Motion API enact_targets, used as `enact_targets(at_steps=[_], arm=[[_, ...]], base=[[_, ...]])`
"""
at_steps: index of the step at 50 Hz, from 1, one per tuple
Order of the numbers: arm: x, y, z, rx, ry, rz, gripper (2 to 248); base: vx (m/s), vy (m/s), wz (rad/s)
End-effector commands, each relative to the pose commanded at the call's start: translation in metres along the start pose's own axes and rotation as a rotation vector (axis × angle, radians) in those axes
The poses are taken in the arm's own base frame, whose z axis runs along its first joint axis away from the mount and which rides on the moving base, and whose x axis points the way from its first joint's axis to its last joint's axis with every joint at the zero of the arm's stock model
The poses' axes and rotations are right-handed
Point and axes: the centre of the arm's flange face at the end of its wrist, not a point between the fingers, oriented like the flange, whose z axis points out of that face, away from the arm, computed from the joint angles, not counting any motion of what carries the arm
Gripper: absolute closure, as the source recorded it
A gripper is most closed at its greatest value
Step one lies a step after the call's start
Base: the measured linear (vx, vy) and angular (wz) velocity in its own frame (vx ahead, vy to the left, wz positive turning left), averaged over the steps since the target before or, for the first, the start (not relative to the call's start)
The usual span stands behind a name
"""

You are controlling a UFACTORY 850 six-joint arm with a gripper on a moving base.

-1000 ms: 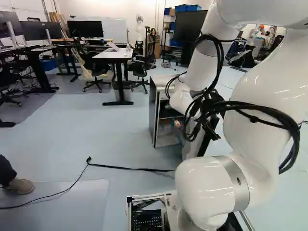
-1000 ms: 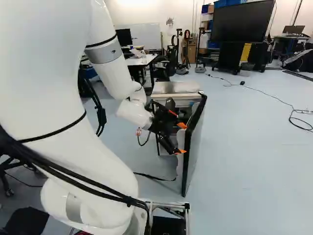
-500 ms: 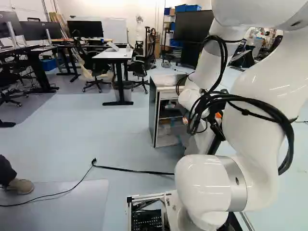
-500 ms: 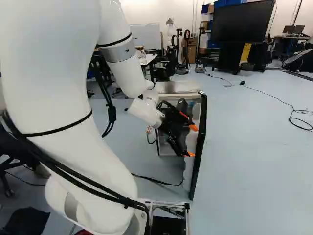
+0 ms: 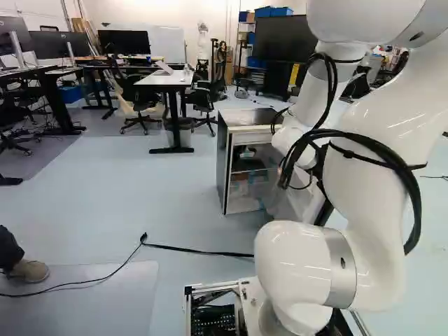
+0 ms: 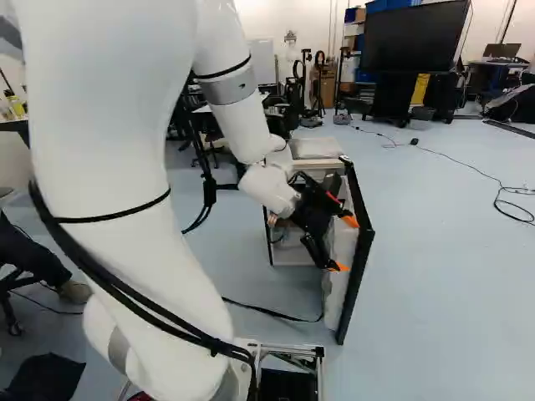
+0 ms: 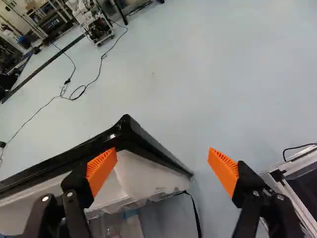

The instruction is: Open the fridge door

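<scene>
The pale blue floor (image 5: 105, 182) spreads on all sides of the fridge. The white arm (image 6: 92, 167) rises on the near side of the fridge and reaches toward its front, bending down at the wrist. The fridge (image 5: 222, 164) itself stands ahead of the base, right of the middle in the left base view, its interior with shelves in sight. Beyond the fridge and off to its right is a big dark screen (image 6: 415, 38); beyond it and to its left, a white-topped table (image 5: 164, 79). The fridge door (image 6: 359, 263) stands wide open, swung out from the fridge's right side toward the base, its black edge framing a pale inner face. The black gripper (image 6: 343, 244) is in front of the fridge opening, at the inner side of that door. In the wrist view the gripper (image 7: 162, 168) has its two jaws spread well apart, gripping nothing; the door's black corner lies ahead and between them, with one orange pad (image 7: 101, 171) overlapping the door in sight. Whether that pad touches the door, I cannot tell. Thinnest of all, a black cable (image 5: 196, 248) runs along the floor on the near side of the fridge.
</scene>
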Motion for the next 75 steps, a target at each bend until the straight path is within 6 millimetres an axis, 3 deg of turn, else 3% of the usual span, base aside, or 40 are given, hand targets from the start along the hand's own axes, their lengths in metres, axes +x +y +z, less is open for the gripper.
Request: enact_targets(at_steps=[75], arm=[[0.000,-0.145,0.085,-0.008,0.048,0.174,3]], base=[[0.000,0.000,0.000]])
